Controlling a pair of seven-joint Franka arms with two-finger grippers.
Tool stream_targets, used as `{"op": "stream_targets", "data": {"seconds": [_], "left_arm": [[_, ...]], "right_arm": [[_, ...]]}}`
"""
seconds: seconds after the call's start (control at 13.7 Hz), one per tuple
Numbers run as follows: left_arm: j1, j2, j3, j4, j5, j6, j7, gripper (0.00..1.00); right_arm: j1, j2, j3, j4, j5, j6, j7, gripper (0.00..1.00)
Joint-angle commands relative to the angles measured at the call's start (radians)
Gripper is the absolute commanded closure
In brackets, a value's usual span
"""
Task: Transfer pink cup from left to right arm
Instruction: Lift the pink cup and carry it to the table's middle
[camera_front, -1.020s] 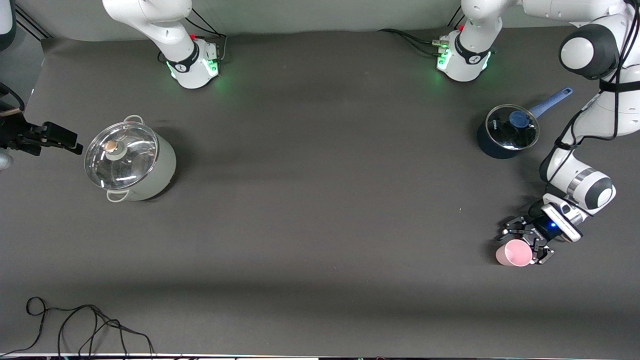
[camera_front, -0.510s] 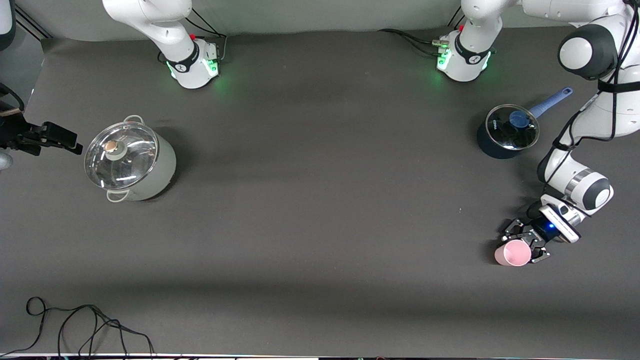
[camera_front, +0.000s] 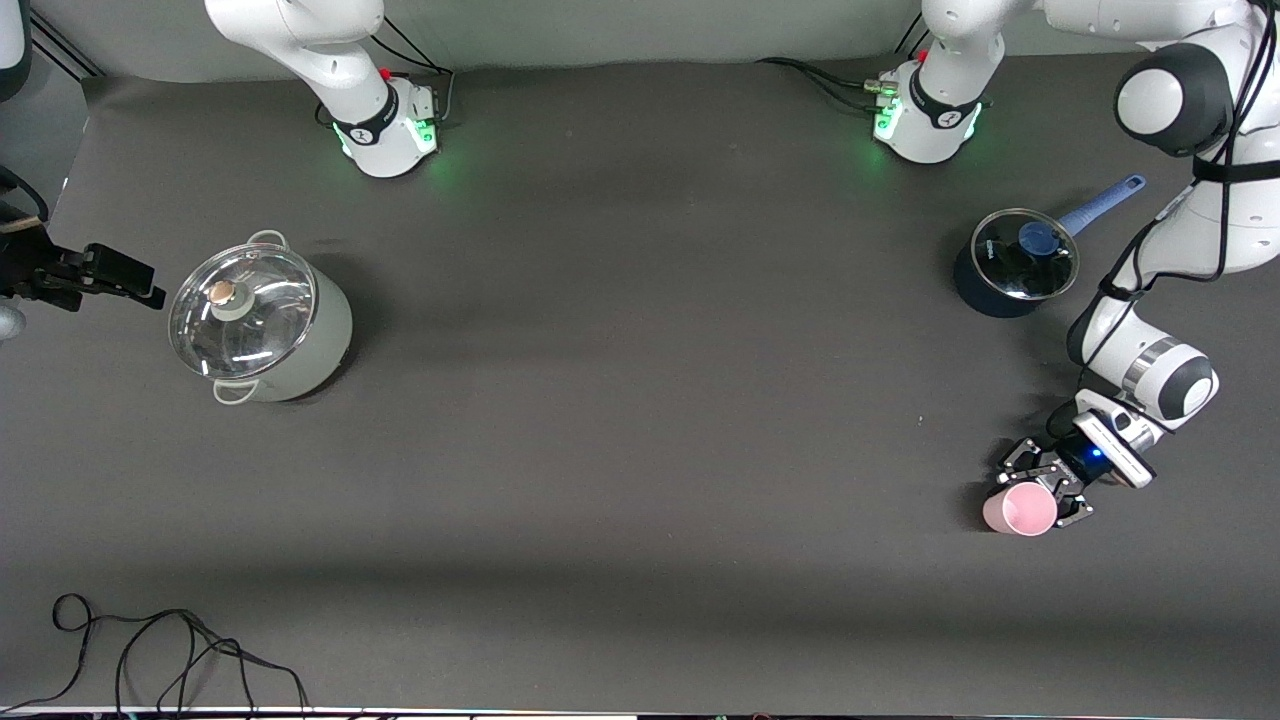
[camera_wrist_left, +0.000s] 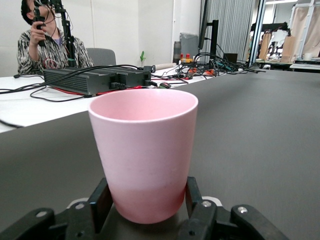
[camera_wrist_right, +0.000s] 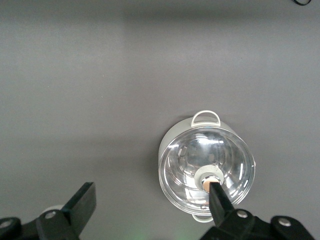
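Pale pink plastic stands out at the left arm's end of the table: the pink cup (camera_front: 1020, 510) sits upright, nearer the front camera than the dark blue saucepan (camera_front: 1012, 265) with its glass lid and blue handle. The left gripper (camera_front: 1048, 487) is low at the cup, its fingers (camera_wrist_left: 101, 204) pressed against the cup's lower wall on either side, closed on it. The left wrist view shows that grip from close by, the pink cup (camera_wrist_left: 144, 157) filling the frame with its open mouth up, and a seated person (camera_wrist_left: 44, 45) and cabled equipment (camera_wrist_left: 97, 80) on a white table past the table's edge; the front view shows none of that.

The right gripper (camera_front: 60, 280) waits up in the air at the right arm's end, beside the grey pot (camera_front: 260, 325). The right wrist view looks straight down on that pot's glass lid (camera_wrist_right: 206, 171), with the right gripper's fingers (camera_wrist_right: 82, 202) spread wide and holding nothing.

No writing or brand mark is legible; a small white mark on the saucepan lid cannot be read.
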Motion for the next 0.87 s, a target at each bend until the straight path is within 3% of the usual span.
{"op": "stream_targets", "data": {"seconds": [0.0,0.29,0.44,0.58,0.8], "left_arm": [[-0.01,-0.186,-0.105,-0.181,-0.044,0.184,-0.018,0.62],[-0.022,-0.367,-0.224,-0.342,-0.136,0.26,0.019,0.63],[-0.021,-0.492,-0.329,-0.446,-0.227,0.318,0.019,0.63],[-0.022,-0.603,-0.463,-0.528,-0.373,0.387,0.019,0.62],[-0.022,-0.698,-0.724,-0.543,-0.587,0.596,0.014,0.62]], "right_arm": [[0.006,-0.002,-0.005,0.01,-0.001,-0.003,0.006,0.0],[0.006,-0.002,-0.005,0.008,-0.001,-0.001,0.007,0.0],[0.006,-0.001,-0.005,0.01,-0.001,-0.001,0.007,0.0],[0.006,-0.002,-0.005,0.008,-0.001,-0.003,0.006,0.0],[0.006,-0.002,-0.005,0.008,-0.001,-0.003,0.007,0.0]]}}
